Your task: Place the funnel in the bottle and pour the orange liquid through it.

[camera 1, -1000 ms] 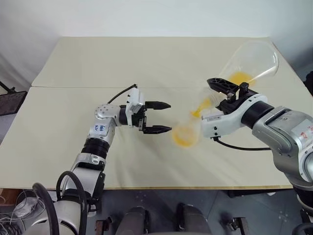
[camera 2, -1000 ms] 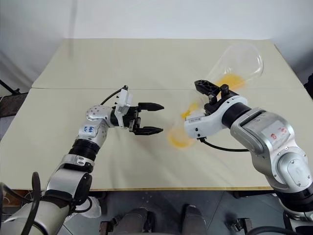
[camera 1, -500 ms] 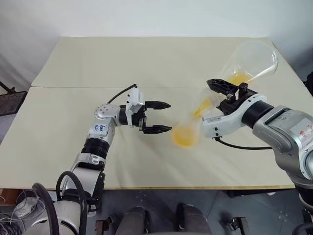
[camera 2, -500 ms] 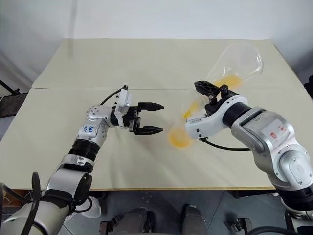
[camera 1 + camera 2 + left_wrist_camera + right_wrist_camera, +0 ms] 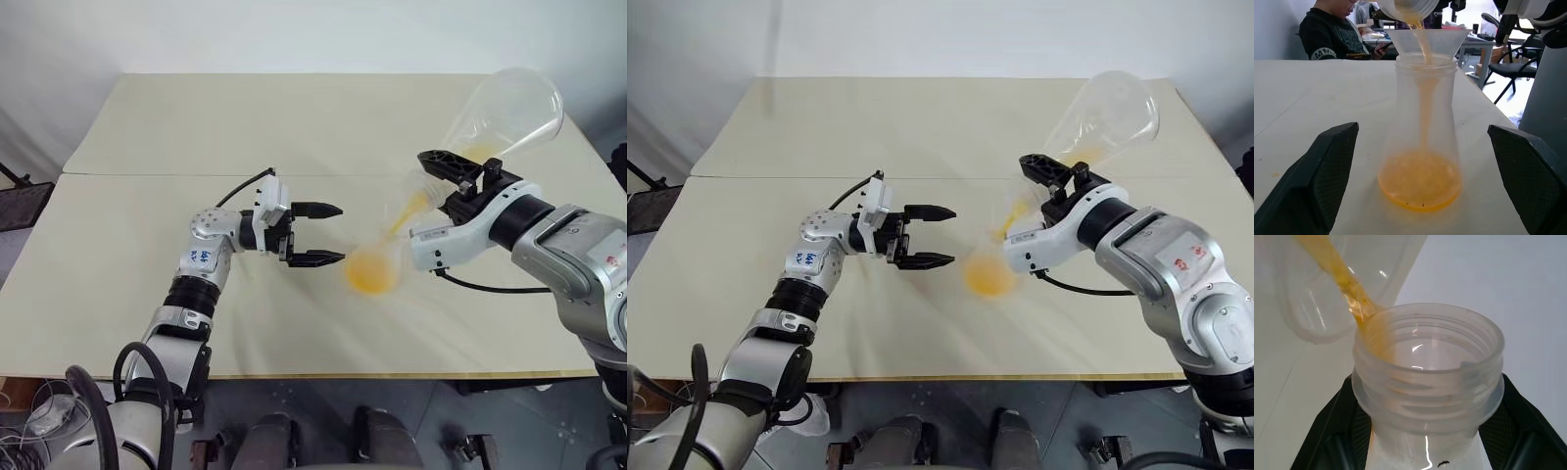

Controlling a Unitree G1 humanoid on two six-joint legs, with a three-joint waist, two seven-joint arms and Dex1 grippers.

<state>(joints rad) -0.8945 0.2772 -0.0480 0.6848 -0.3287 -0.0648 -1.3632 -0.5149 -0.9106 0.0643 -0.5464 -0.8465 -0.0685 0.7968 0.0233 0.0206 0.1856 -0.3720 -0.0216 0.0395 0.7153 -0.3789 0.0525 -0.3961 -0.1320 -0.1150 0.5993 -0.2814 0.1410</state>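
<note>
Right end effector (image 5: 443,188) clamped on tilted flask (image 5: 505,113), left end effector (image 5: 319,234) spread, level, beside bottle (image 5: 1422,147)

The bottle (image 5: 372,266) stands upright on the table (image 5: 294,127), with the funnel (image 5: 1428,41) seated in its neck. The left gripper (image 5: 326,234) rests level just beside the bottle, fingers spread wide, with a narrow gap between their tips and the glass. Above the bottle, the tilted flask (image 5: 495,122) clamped in the right gripper (image 5: 1426,440) blocks access to the funnel from overhead and from the right. The tabletop is unobstructed behind the bottle, to the left and along the near edge.
</note>
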